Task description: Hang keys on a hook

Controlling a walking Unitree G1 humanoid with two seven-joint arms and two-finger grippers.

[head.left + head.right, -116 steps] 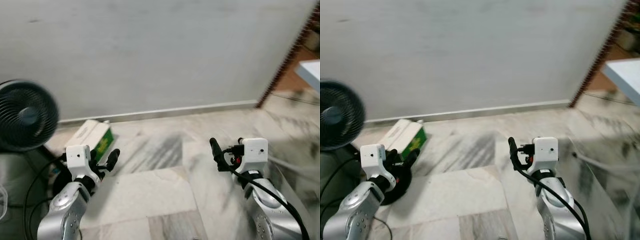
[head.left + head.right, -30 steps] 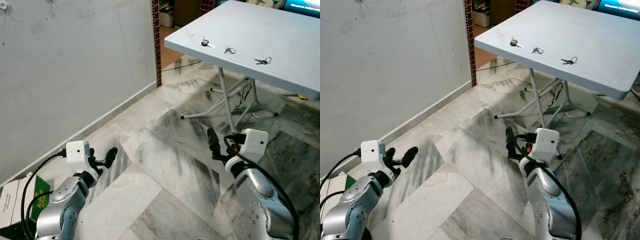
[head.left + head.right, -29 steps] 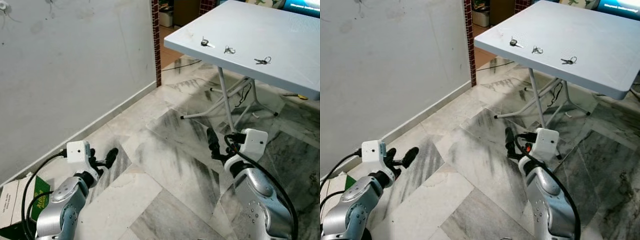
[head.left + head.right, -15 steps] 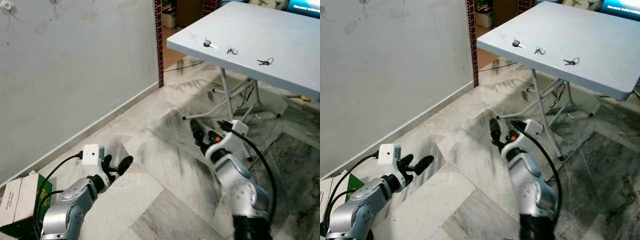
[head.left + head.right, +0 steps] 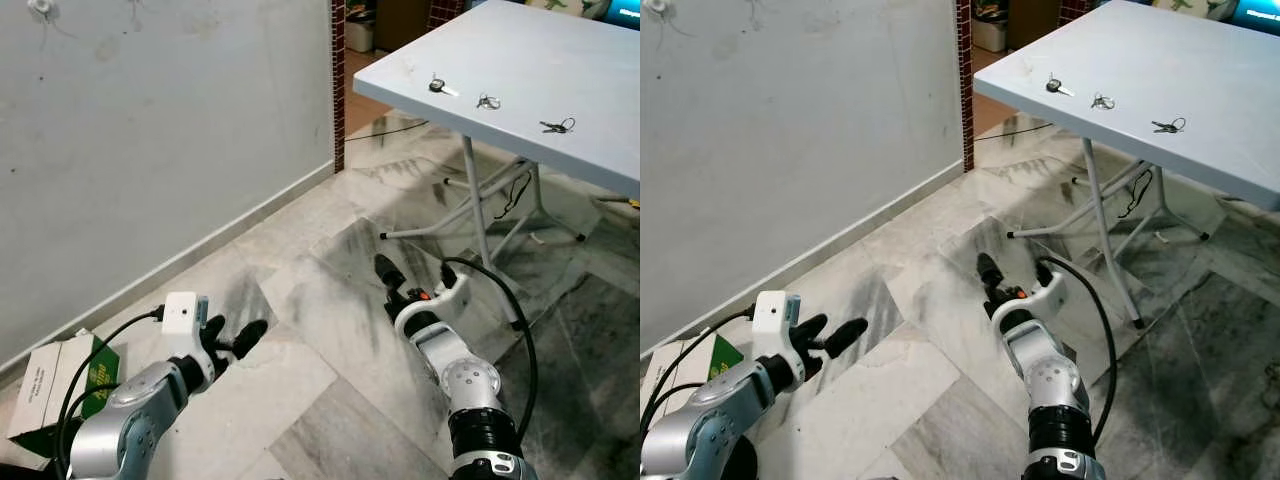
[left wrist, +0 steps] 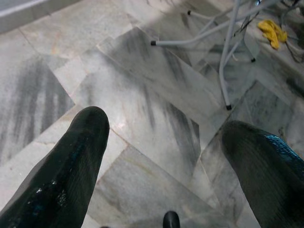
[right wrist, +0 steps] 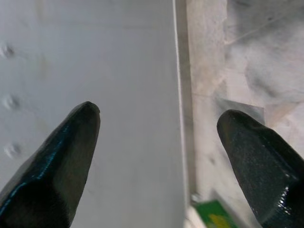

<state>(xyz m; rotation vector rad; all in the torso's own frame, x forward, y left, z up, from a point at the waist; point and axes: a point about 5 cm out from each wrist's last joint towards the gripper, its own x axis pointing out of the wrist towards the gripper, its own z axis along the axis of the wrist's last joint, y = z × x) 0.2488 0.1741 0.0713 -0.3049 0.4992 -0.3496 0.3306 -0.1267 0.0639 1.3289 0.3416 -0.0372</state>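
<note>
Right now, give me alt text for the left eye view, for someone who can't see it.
Three key sets lie on a grey folding table at upper right. Both pincers, left and right, hang open and empty over marble floor, with a white wall at left.

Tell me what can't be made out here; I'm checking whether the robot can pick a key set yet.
- Key sets on the table: too small to count keys, both eye views.
- Hook on the wall: cut by the top edge.
- Table's far side: cut off by the frame edge.

My two head eyes look down at floor (image 5: 330, 400), wall (image 5: 150, 150) and desk (image 5: 560, 70); my wrist cameras face floor and wall.
</note>
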